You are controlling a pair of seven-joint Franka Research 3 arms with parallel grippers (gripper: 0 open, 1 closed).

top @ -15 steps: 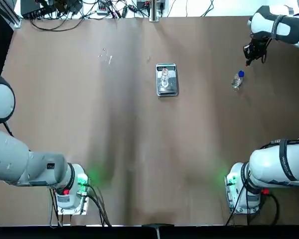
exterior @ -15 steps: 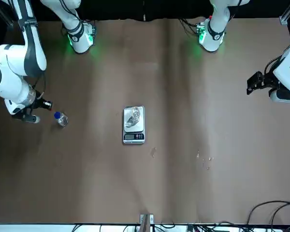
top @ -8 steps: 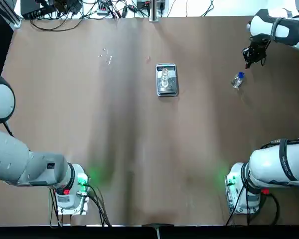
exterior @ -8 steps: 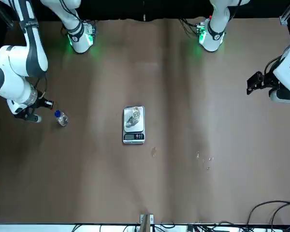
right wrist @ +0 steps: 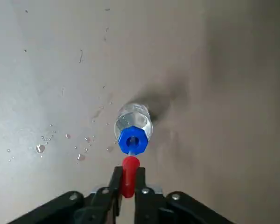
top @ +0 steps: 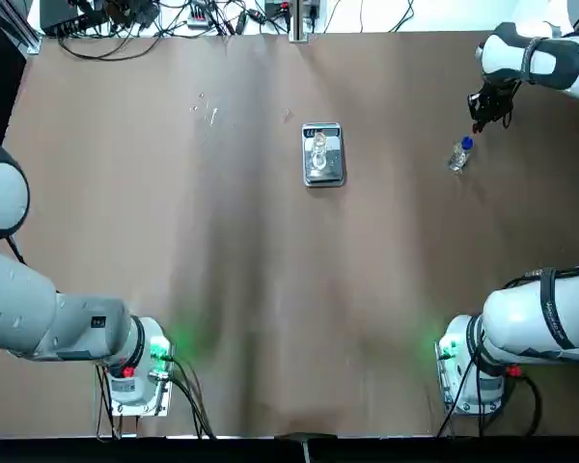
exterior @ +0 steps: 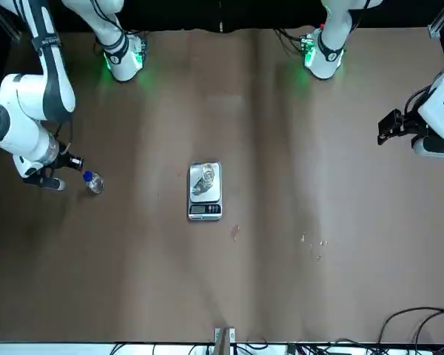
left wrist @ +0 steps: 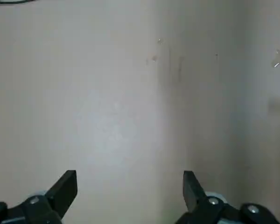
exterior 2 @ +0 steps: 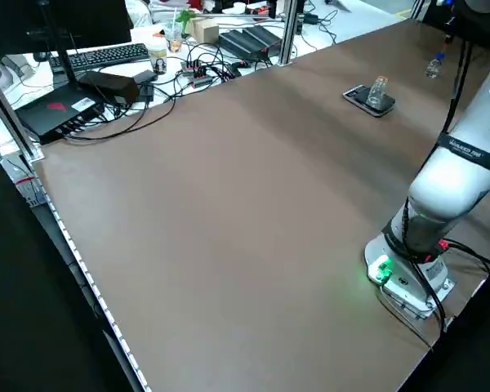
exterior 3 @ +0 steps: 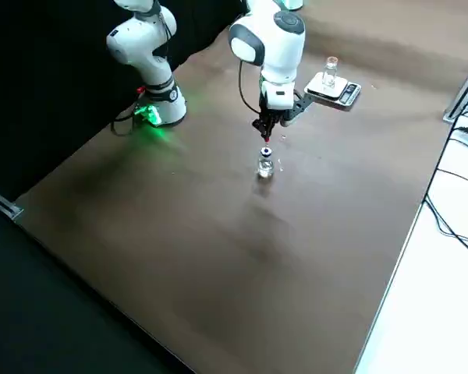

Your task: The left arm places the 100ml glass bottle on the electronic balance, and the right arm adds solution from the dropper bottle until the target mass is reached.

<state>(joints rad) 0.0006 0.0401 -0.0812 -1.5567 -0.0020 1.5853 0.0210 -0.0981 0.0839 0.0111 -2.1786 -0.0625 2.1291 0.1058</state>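
Top view gives you the whole layout first: the brown table [top: 270, 289] runs wide and mostly bare, with the left arm [top: 19, 309] folded back at its own edge, well apart from the work, which I judge sensible since its share looks done. Your left gripper [left wrist: 129, 196] hangs over bare tabletop with its fingers spread wide and nothing between them. The right arm [top: 540, 60] reaches out to the far right part of the table, and that is where your attention belongs. At mid-table the electronic balance [top: 322, 154] lies flat with its dark display strip at the far end, and the 100ml glass bottle [top: 319, 147] stands upright on its pan, so the weighing side is ready to receive liquid. Well to the right of it, the dropper bottle [top: 459, 154] stands on the table on its own, blue cap up. The right gripper [right wrist: 127, 186] sits directly over that bottle, and the wrist view shows its fingers drawn together on the red bulb [right wrist: 129, 173] just above the blue collar (a pinch that small makes sense only for squeezing the dropper's bulb, in my judgement, not for lifting the bottle). Scattered droplets [right wrist: 60, 140] glint on the surface beside the bottle, so expect a slick patch there.
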